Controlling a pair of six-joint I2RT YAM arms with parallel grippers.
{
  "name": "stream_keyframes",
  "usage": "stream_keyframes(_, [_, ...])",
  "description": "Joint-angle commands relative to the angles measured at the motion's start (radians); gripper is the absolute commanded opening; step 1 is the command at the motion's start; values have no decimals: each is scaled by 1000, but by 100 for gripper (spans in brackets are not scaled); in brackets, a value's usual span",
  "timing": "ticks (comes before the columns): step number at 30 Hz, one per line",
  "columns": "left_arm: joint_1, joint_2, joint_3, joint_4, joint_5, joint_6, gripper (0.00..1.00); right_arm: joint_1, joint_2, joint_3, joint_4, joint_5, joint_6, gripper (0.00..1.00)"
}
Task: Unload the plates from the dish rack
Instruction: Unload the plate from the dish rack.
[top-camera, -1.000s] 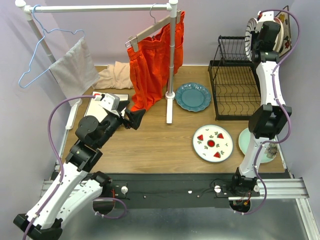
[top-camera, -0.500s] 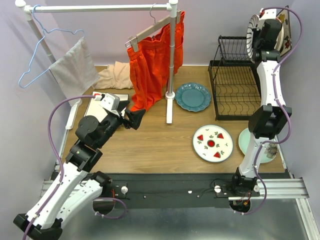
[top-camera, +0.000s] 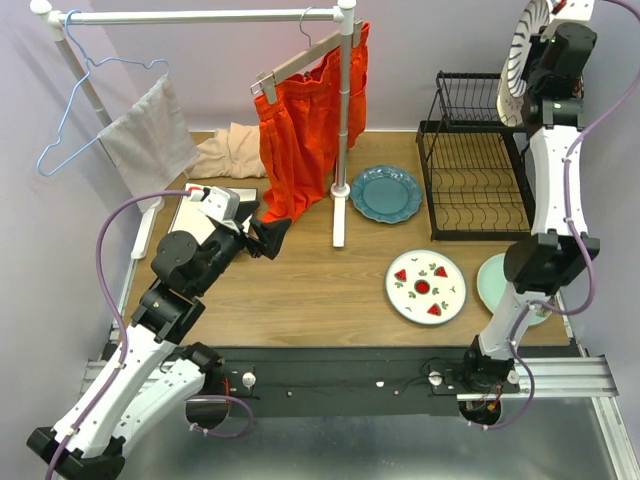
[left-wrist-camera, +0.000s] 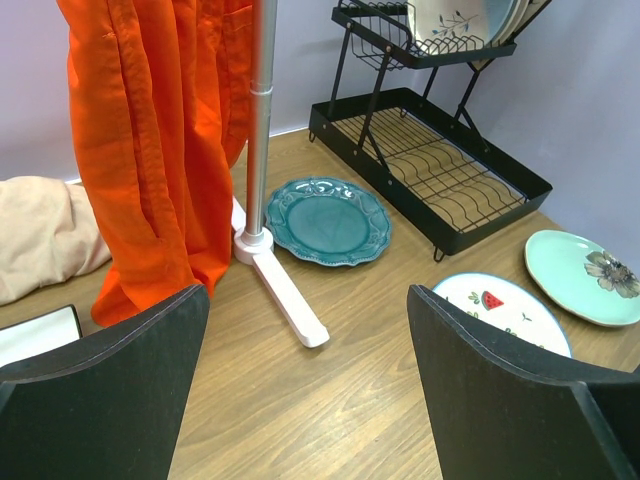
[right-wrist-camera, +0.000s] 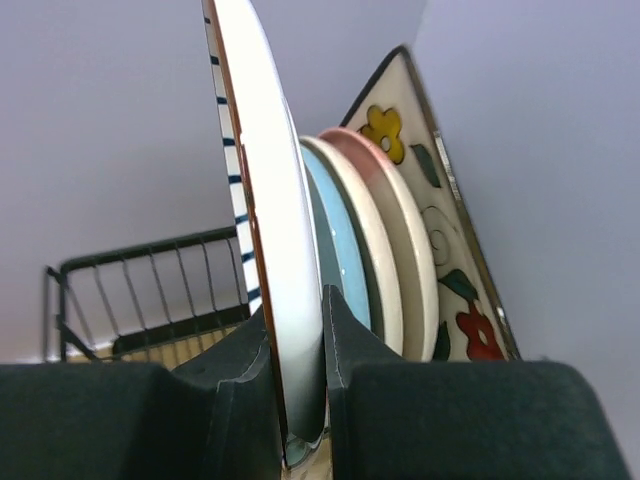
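Pinching the blue-striped plate (right-wrist-camera: 262, 200) edge-on at its rim, right gripper (right-wrist-camera: 298, 335) holds it upright above the dish rack (top-camera: 470, 190), presumably to clear slots and neighbouring plates (right-wrist-camera: 395, 250); left gripper (left-wrist-camera: 308, 375) idles, jaws apart, empty.

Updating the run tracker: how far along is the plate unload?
Done: the teal plate, strawberry plate and mint plate lie on the table.
In hand: the right gripper is shut on the blue-striped plate, by its rim, at the dish rack.
Remaining: at least the light-blue plate, pink-rimmed plate and square flowered plate stand behind it.
The left gripper is open, holding nothing.
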Motion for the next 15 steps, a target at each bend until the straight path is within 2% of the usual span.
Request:
stream_keyframes(1, [2, -6, 4, -1, 9, 5, 89, 1, -155, -64, 140, -62, 193, 1])
stream_keyframes(5, [2, -9, 4, 1, 8, 5, 89, 1, -264, -148, 139, -160, 387, 1])
stream_keyframes(13, [2, -13, 4, 2, 22, 2, 89, 1, -444, -335, 130, -381, 642, 1])
stream_keyframes(15, [2, -17, 4, 4, 26, 0, 89, 3, -494, -439, 126, -426, 736, 1])
